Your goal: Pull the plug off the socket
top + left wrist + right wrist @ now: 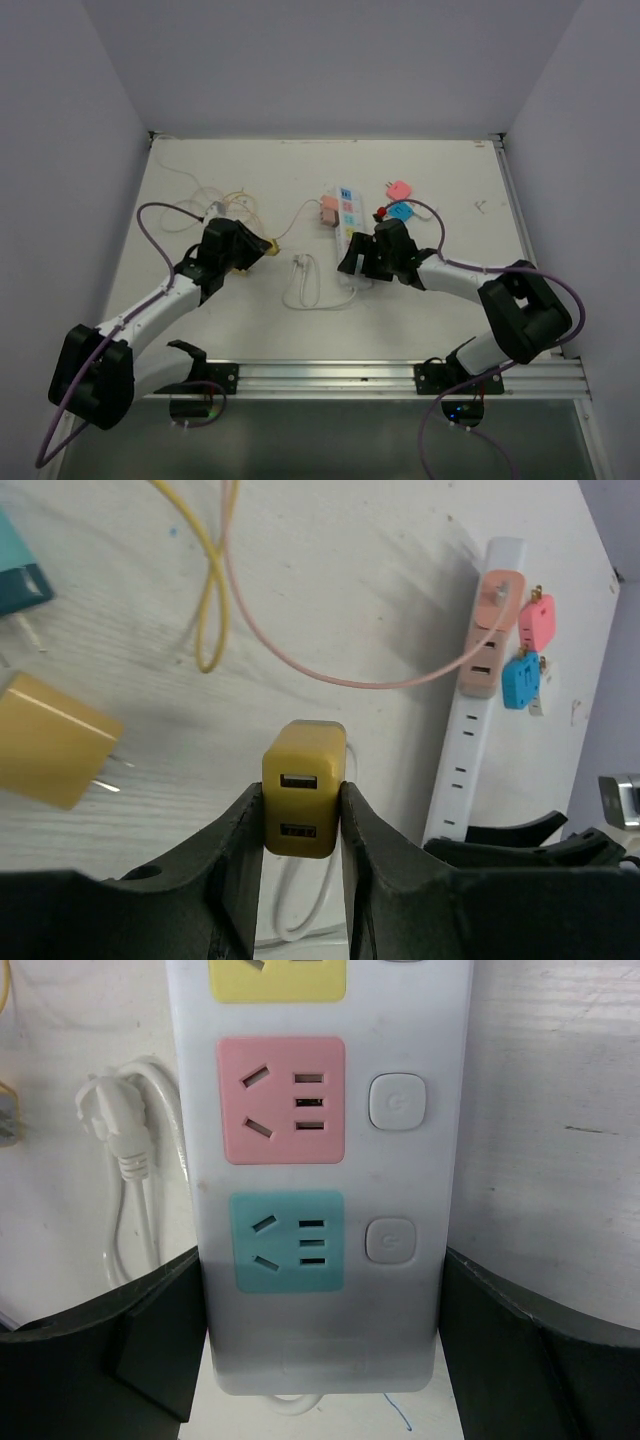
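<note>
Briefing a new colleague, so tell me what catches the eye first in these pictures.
The left end effector pinches a yellow plug, clear of the socket. The right end effector clamps the socket's near end, both fingers against its sides. A pink plug sits plugged in near its far end.

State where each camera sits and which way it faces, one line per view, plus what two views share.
Top external: above and behind, looking down at the table; both arms show.
Left wrist: looks past the left gripper, shut on a yellow USB charger.
Right wrist: looks down on the power strip, clamped by the right gripper.
Shared: top and left wrist both show the pink charger on the power strip.
</note>
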### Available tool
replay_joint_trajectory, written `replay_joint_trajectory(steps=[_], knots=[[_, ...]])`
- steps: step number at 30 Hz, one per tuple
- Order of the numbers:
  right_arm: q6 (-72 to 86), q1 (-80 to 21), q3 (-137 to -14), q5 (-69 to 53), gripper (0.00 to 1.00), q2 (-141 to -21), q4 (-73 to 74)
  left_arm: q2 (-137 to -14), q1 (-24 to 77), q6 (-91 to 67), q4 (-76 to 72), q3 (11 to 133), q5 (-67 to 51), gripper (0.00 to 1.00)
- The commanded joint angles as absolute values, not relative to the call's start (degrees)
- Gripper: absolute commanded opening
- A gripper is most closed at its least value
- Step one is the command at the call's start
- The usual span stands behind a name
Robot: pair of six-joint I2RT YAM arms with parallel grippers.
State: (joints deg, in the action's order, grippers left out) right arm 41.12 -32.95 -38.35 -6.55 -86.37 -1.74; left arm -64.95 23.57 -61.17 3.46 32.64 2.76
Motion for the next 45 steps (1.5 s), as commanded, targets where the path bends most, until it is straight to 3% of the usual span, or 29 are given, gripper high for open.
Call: replay_joint_trajectory(steps=[1,7,18,27,30,33,40,45], knots=[[39.81,-31.64,-36.65,-0.79,0.00,-87.63,8.96,-61.62,18.22,-54.77,5.53,31.03,3.16,0.00],[39.55,-31.55,-36.65,-1.76,0.00,-87.89,8.70,-65.99,9.16,-49.76,5.10,31.72,0.71,0.00],[39.29,-31.46,-36.48,-2.37,0.00,-87.54,8.61,-78.74,4.22,-46.76,-2.37,36.47,-4.04,0.01],[39.02,-31.38,-36.39,-2.72,0.00,-87.71,8.70,-80.34,4.22,-47.28,-3.34,37.00,-5.36,0.32],[39.11,-31.38,-36.30,-2.90,0.00,-87.98,8.44,-79.11,4.22,-47.29,-2.29,36.83,-4.49,0.50],[39.11,-31.38,-36.56,-2.81,0.00,-87.80,8.52,-77.70,4.22,-47.55,-0.18,36.65,-3.34,0.77],[39.02,-31.38,-36.56,-2.90,0.00,-87.72,8.88,-73.57,4.22,-47.90,5.00,36.47,-2.02,0.96],[38.76,-31.38,-36.65,-3.07,0.00,-87.80,8.88,-68.04,4.22,-48.25,7.73,36.39,-1.67,1.00]])
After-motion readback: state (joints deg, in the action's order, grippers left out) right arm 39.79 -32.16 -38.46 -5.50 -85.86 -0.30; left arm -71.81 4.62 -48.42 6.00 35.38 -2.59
